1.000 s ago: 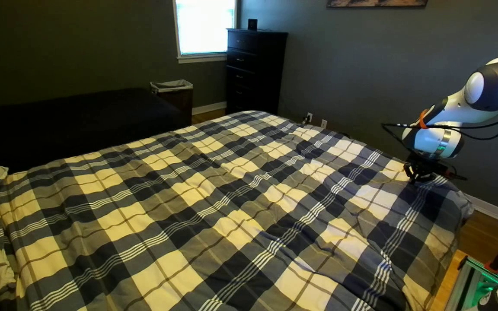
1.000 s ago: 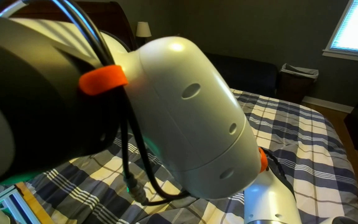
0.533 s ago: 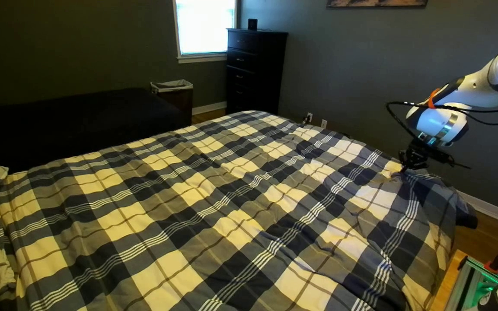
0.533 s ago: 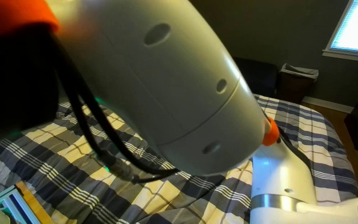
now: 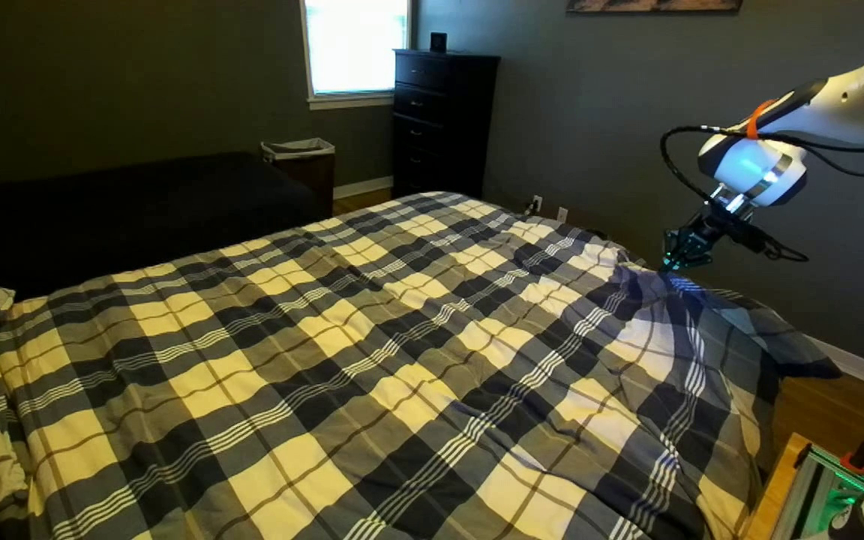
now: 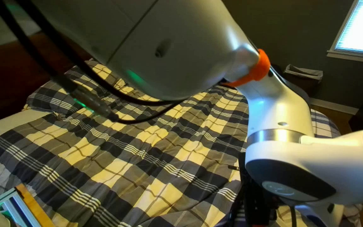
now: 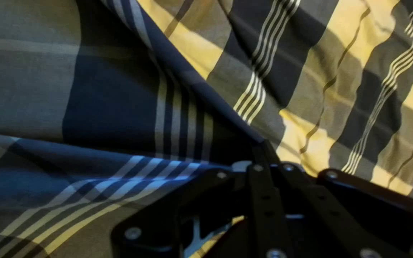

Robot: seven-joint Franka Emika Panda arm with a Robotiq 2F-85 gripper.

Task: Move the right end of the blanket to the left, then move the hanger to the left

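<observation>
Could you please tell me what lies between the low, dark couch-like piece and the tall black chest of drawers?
In an exterior view, a dark brown, white-lined bin stands there, with wooden floor beside it.

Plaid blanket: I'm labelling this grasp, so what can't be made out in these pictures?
Wrist view: pinched part of the plaid blanket, hidden by the gripper.
In an exterior view: gripper's tip, hidden by the arm or bottom edge.
In an exterior view: wall picture, cut off by the top edge.
Hanger: not made out in any view.
</observation>
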